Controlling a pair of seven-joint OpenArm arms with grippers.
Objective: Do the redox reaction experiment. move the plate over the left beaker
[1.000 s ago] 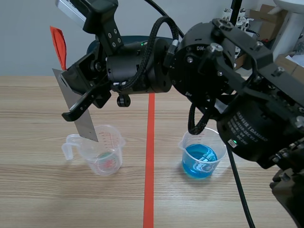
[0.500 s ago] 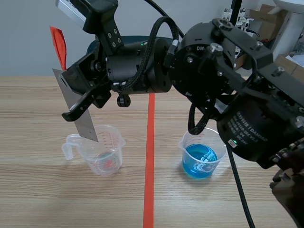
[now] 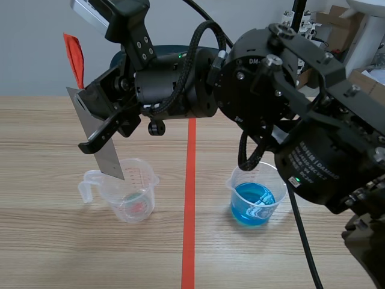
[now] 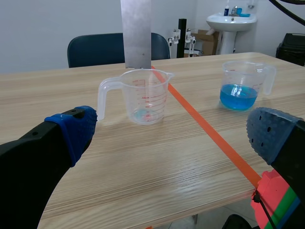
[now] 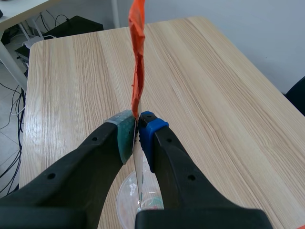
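Plate [image 3: 110,158]: a thin grey metal strip with an orange-red tab [image 3: 73,55] at its upper end. In the scene view it is tilted and pinched near its upper end by the right gripper [image 3: 90,120], whose arm crosses the tape line [image 3: 189,241]. Its lower corner stands at the rim of the left beaker [image 3: 129,194], a clear handled cup; contact cannot be told. The right beaker [image 3: 255,201], holding blue liquid, stands well apart, with bare table [image 3: 48,241] around both. In the left wrist view the plate [image 4: 136,33] hangs upright, with its lower edge at the left beaker's [image 4: 143,95] far rim. The left gripper [image 4: 174,131] is spread wide, and open table [image 4: 157,162] lies ahead of it. In the right wrist view the right gripper's [image 5: 137,129] pads clamp the plate [image 5: 138,174] edge-on, with the left beaker [image 5: 125,202] directly below.
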